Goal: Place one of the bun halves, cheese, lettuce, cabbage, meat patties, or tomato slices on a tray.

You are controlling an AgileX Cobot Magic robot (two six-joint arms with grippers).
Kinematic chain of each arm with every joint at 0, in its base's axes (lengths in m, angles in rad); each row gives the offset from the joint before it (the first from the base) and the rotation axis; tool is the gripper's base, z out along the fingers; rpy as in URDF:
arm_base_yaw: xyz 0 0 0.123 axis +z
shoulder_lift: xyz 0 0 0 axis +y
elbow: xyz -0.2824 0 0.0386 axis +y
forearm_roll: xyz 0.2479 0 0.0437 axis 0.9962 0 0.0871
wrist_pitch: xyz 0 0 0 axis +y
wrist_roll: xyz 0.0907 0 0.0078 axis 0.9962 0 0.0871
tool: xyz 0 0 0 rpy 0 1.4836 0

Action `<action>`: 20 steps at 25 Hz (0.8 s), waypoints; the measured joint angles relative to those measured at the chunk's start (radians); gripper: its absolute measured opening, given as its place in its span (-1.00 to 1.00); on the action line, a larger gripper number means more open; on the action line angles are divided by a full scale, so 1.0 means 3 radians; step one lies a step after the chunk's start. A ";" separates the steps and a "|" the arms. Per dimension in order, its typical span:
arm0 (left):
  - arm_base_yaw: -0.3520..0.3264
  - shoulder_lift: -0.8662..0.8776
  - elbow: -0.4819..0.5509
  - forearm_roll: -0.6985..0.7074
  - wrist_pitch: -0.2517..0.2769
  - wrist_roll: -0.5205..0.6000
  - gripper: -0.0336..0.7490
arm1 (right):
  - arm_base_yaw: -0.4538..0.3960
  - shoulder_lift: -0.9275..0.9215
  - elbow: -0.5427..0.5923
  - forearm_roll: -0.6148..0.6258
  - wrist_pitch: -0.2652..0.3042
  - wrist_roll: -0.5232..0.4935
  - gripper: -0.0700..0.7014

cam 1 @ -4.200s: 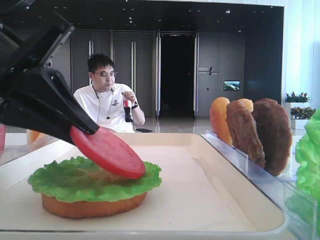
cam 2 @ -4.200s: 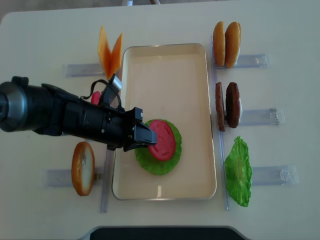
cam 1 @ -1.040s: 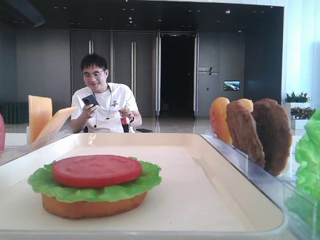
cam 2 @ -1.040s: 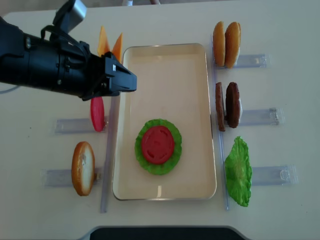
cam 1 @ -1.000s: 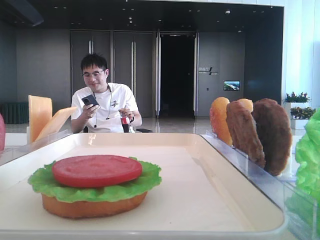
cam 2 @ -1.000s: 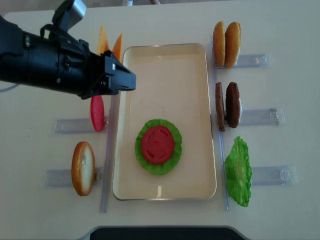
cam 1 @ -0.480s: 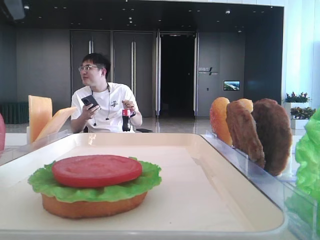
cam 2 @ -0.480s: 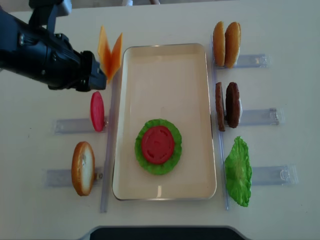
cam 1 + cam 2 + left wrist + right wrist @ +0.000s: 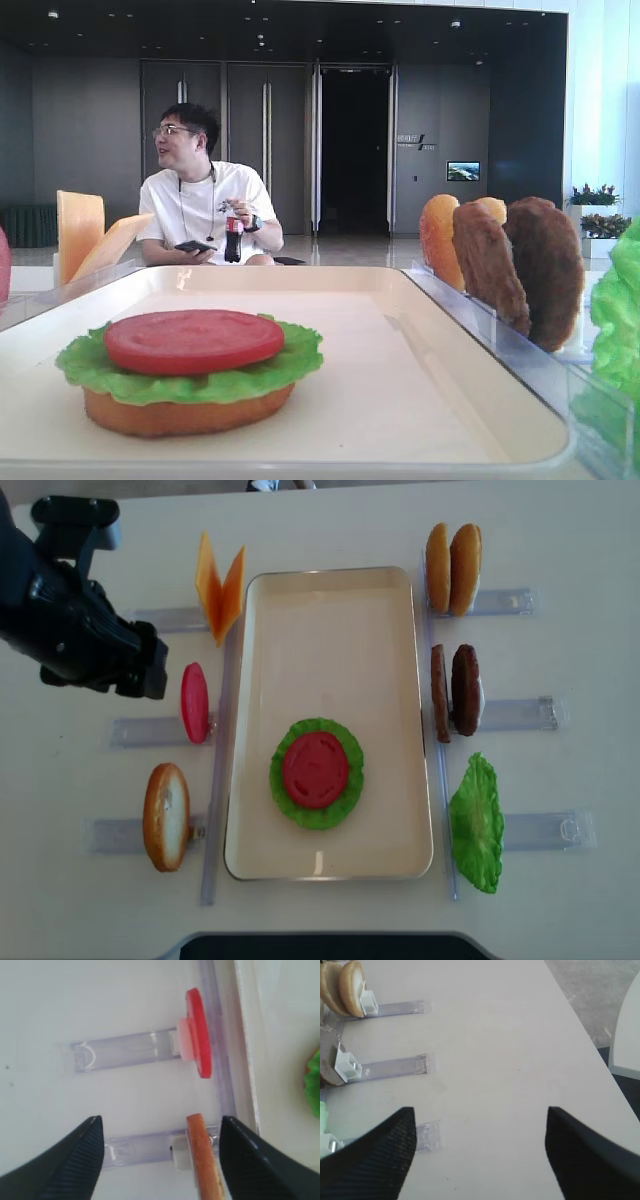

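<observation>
On the cream tray (image 9: 330, 610) lies a stack: a bun half (image 9: 190, 412), lettuce (image 9: 347, 792) and a tomato slice (image 9: 316, 770) on top. My left arm (image 9: 85, 630) hovers left of the tray. In the left wrist view my left gripper (image 9: 160, 1122) is open above a rack that holds another bun half (image 9: 202, 1155) on edge, nearer the right finger and untouched. A second tomato slice (image 9: 198, 1032) stands in the rack beyond. My right gripper (image 9: 480, 1112) is open over bare table, right of the racks.
Cheese slices (image 9: 220, 585) stand in a rack at the far left. On the right, racks hold two bun halves (image 9: 452, 568), two meat patties (image 9: 455, 690) and a lettuce leaf (image 9: 476, 823). A man (image 9: 195, 205) sits behind the table.
The tomato slice was laid on the lettuce and let go. In the last second my left arm drew back left, off the tray's edge, and its jaws opened wide.
</observation>
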 joint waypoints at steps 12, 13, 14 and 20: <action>0.0763 0.0000 -0.0023 -0.0113 0.0192 0.0288 0.48 | 0.0000 0.0000 0.0000 0.0000 0.0000 0.0000 0.58; 0.0882 0.0000 -0.0023 -0.0130 0.0205 0.0373 0.48 | 0.0000 0.0000 0.0000 0.0000 0.0000 0.0000 0.58; 0.0992 0.0000 -0.0023 -0.0135 0.0213 0.0443 0.48 | 0.0000 0.0000 0.0000 0.0000 0.0000 0.0000 0.58; 0.1378 0.0000 -0.0023 -0.0138 0.0276 0.0689 0.48 | 0.0000 0.0000 0.0000 0.0000 0.0000 0.0000 0.58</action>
